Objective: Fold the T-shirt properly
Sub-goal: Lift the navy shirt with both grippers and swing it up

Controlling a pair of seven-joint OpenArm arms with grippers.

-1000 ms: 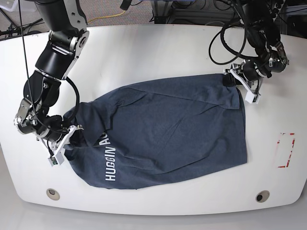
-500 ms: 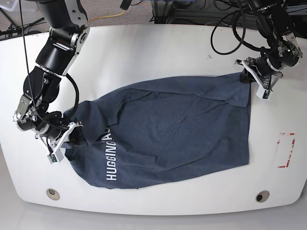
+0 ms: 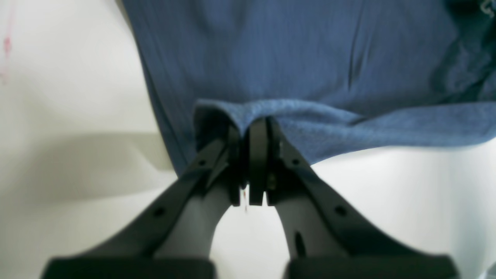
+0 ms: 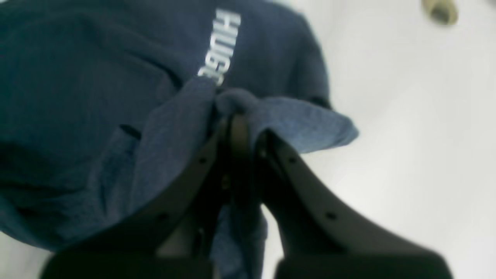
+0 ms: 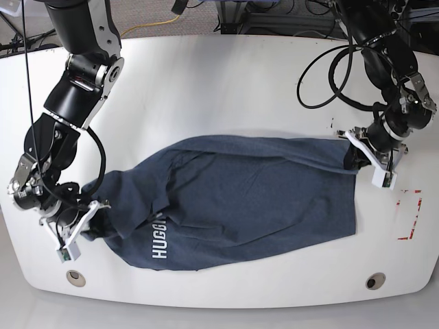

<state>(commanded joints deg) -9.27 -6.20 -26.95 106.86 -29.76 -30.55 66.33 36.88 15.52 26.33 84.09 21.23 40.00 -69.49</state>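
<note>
The dark navy T-shirt (image 5: pixel 247 199) lies stretched across the white table, its white lettering (image 5: pixel 158 241) partly showing near the front left. My left gripper (image 5: pixel 358 159) is shut on the shirt's right corner; in the left wrist view its fingers (image 3: pixel 252 162) pinch a folded hem of the T-shirt (image 3: pixel 310 58). My right gripper (image 5: pixel 88 221) is shut on bunched cloth at the shirt's left end. In the right wrist view the right gripper (image 4: pixel 240 131) clamps a twisted fold of the T-shirt (image 4: pixel 97 77) just below the lettering (image 4: pixel 219 46).
The white table (image 5: pixel 219 82) has round holes at the front left (image 5: pixel 76 277) and front right (image 5: pixel 374 281). A red tape mark (image 5: pixel 410 214) sits at the right edge. Cables hang behind the table's far edge.
Both grippers have moved toward the table's front with the cloth, dragging the shirt forward. The top edge now lies lower and the lettering is folded further under.
</note>
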